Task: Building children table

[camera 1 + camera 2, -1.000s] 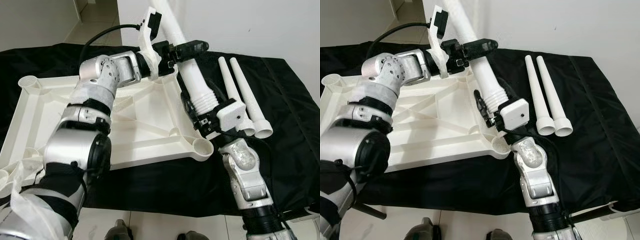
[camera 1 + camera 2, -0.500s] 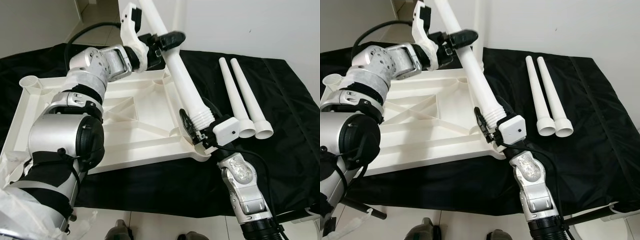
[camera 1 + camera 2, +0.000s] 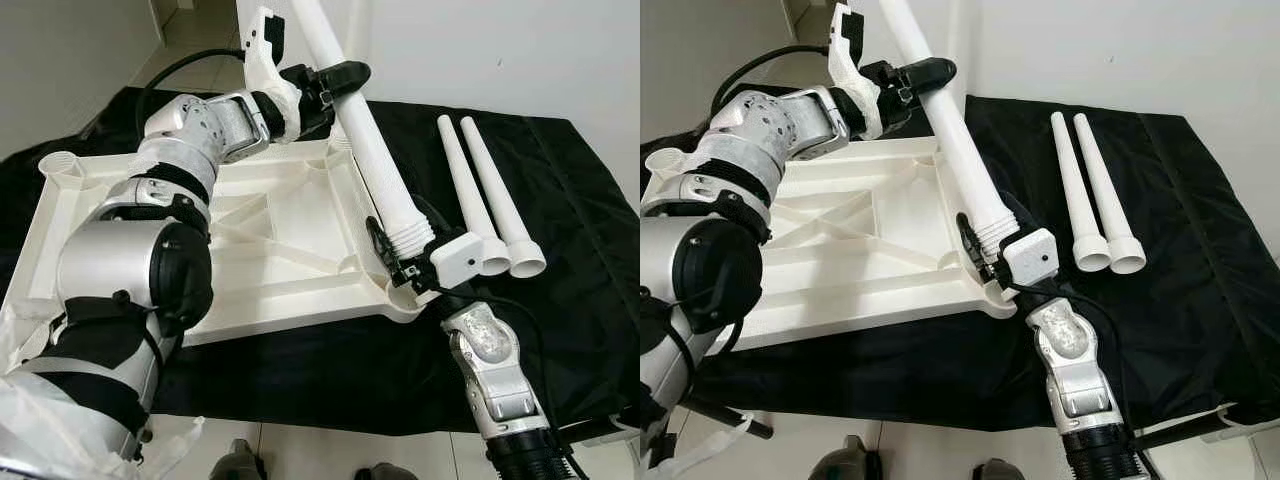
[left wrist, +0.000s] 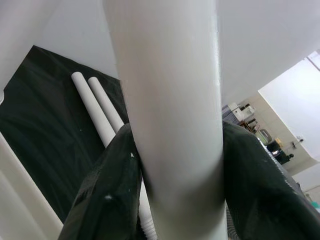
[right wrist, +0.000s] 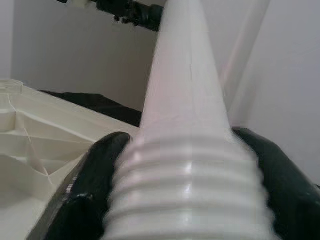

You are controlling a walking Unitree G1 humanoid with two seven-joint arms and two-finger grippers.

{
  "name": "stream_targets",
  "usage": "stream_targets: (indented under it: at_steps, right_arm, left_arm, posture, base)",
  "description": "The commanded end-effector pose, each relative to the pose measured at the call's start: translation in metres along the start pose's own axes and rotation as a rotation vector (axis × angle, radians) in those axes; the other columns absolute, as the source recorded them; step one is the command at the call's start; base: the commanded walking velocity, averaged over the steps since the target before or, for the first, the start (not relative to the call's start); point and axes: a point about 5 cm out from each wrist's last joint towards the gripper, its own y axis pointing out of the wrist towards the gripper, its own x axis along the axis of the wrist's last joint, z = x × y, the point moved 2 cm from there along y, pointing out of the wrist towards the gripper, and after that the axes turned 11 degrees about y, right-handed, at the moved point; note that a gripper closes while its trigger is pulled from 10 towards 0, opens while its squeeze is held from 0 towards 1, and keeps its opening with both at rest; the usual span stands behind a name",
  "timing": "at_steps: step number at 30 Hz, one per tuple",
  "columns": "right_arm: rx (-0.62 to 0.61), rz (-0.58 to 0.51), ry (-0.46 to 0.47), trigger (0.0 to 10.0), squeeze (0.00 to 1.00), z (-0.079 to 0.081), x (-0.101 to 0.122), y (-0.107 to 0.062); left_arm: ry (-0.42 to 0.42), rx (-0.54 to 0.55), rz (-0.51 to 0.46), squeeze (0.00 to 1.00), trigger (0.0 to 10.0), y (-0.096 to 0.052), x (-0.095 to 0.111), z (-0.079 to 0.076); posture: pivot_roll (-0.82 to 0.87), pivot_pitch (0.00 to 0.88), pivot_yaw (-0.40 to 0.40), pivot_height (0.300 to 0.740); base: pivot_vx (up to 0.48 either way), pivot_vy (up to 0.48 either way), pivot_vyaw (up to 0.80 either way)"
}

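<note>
The white plastic tabletop (image 3: 270,240) lies upside down on a black cloth (image 3: 560,300). Its underside shows raised ribs that cross each other, and at each visible corner there is a round socket like a small cup. The far-left corner socket (image 3: 58,165) is hollow, with nothing inside. The near-right corner socket (image 3: 405,297) is just below the thick end of the table leg (image 3: 375,165), but I cannot tell if the leg's end is already in it.

The leg is a long, smooth white tube, tilted, narrower toward the top and with ridged threads at its wide lower end. The right hand (image 3: 400,255) is clamped on this threaded end; in the right wrist view a black finger (image 5: 87,200) presses on each side of the ridges. The left hand (image 3: 335,85) is clamped higher on the smooth part of the leg, and in the left wrist view its dark finger (image 4: 107,195) hugs the tube, with the other finger on the opposite side.

Two more white legs (image 3: 480,195) lie side by side on the cloth, right of the tabletop, touching or almost touching. They are the same tapered shape, with their wide open ends toward the robot.
</note>
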Motion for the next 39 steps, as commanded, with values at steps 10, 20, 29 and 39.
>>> stream_targets:
  at_steps: [10,20,29,39]
  right_arm:
    - [-0.151,-0.020,0.171,10.0,1.00,-0.013,0.001,0.001]
    - [-0.272,0.049,0.182,10.0,0.00,-0.023,-0.009,0.005]
    - [-0.252,0.310,0.035,10.0,0.00,-0.025,-0.043,-0.004]
    - [-0.191,0.288,-0.005,10.0,0.00,-0.030,-0.031,0.002]
  left_arm:
    - [0.022,-0.037,-0.039,0.00,10.0,0.005,0.018,-0.012]
    - [0.119,0.021,-0.139,0.00,10.0,-0.001,0.031,-0.004]
    - [0.190,0.108,-0.189,0.00,10.0,-0.005,0.029,0.005]
    - [0.256,0.135,-0.222,0.00,10.0,-0.006,0.035,0.004]
  posture:
    - [0.01,0.000,0.006,0.740]
    - [-0.01,0.000,-0.004,0.740]
    - [0.01,0.008,0.023,0.740]
    - [0.01,0.000,0.046,0.740]
  base:
    - [0.000,0.000,0.00]
    - [0.000,0.000,0.00]
    - [0.000,0.000,0.00]
    - [0.000,0.000,0.00]
